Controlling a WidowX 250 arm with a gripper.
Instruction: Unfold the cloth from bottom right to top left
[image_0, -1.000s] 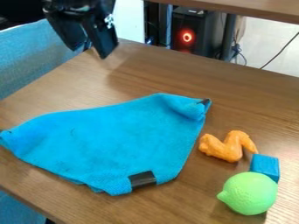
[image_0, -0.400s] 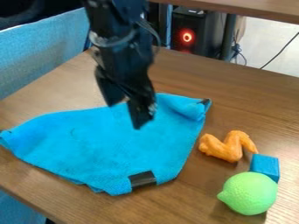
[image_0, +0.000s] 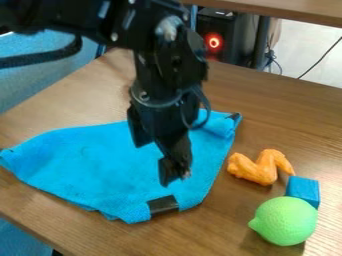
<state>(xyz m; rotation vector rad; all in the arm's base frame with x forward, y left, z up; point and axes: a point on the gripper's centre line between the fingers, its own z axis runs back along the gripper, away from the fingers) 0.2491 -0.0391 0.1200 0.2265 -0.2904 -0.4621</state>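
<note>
In the camera view, a black robot arm (image_0: 100, 20) enters from the upper left, cut off by the top and left edges. Its body hides the upper middle of a bright blue cloth (image_0: 107, 170), including some of the cloth's top edge. The cloth's left corner runs to the left edge of the view, so whether it ends there is hard to tell. At the upper right corner, a dark patch (image_0: 234, 116) is partly tucked into a rolled fold. What lies beneath the folds is hidden.

The tool (image_0: 155, 162) hangs tilted over the cloth, right of its middle. Its two fingers are spread apart, one further left and higher, the other lower and to the right, with blue cloth visible between them. It holds nothing that can be seen. Whether the lower fingertip touches the cloth cannot be told.

The cloth lies folded on a brown wooden desk (image_0: 294, 115), a black patch (image_0: 162, 205) at its lower edge. To its right sit an orange wing-shaped toy (image_0: 257, 167), a blue block (image_0: 304, 189) and a green lime-shaped toy (image_0: 286, 221), which covers the block's lower part.
</note>
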